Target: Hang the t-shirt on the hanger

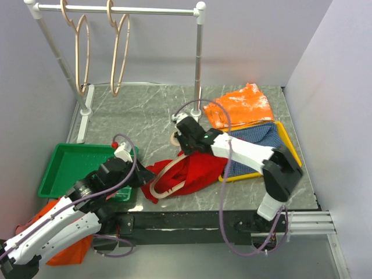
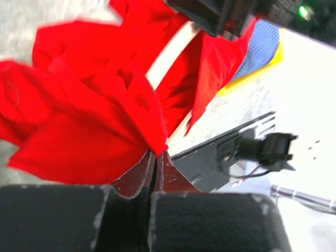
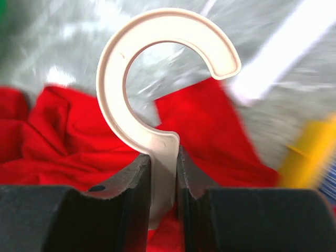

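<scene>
- Bright red fabric t-shirt (image 1: pixel 200 165) lay crumpled just right of the green plastic tray (image 1: pixel 70 168), draped over the pale wooden hanger (image 3: pixel 111 89).
- Left claw (image 2: pixel 155 160) pinched its fold, likely to open it.
- Right claw (image 3: pixel 164 157) clamped the hanger's hook, steadying it.

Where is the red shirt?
In the top view, the t-shirt lies at the near edge of the table, between the green tray and the blue cloth, pinched by the left gripper.

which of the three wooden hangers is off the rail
The hanger clamped at its neck by the right gripper, down in the red t-shirt; the other two hangers hang from the rail.
</scene>
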Tool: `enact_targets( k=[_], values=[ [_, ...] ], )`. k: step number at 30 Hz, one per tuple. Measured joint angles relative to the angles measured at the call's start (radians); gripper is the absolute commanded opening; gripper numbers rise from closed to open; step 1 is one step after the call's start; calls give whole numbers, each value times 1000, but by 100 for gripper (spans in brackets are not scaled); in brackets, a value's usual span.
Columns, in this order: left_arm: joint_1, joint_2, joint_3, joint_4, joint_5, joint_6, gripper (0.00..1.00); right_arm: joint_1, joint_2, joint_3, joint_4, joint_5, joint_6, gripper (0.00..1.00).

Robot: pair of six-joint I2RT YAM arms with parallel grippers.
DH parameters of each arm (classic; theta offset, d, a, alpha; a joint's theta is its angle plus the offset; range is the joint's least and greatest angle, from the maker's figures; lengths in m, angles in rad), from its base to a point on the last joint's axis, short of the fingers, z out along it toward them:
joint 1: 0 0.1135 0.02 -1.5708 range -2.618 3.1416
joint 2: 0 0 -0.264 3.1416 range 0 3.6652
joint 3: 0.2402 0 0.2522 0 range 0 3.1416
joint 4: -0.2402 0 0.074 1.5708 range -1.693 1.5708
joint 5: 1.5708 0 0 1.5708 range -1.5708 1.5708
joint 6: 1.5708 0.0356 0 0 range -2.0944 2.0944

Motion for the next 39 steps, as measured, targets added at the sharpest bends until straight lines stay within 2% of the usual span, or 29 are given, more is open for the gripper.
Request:
enact_targets(
  k=[7,12,18,22,26,30,33,39],
  values=[
    [0,-8,68,-23,-51,1,1,2,-282,-93,116,265,36,0],
    [0,-6,76,-68,-90,2,1,1,-406,-189,199,391,19,0],
    [0,27,110,-105,-149,14,1,-26,-517,-278,258,374,1,0],
    [13,153,106,-56,-154,34,2,-32,-623,-351,290,330,24,0],
    [53,265,59,74,-124,55,16,-37,-714,-440,312,319,62,0],
    [85,351,11,195,-82,80,49,-39,-742,-486,309,376,126,0],
    [87,352,-8,273,-59,102,58,-40,-719,-464,279,458,180,0],
    [69,215,-72,358,-37,135,50,-41,-608,-367,255,571,246,0]
  ],
)
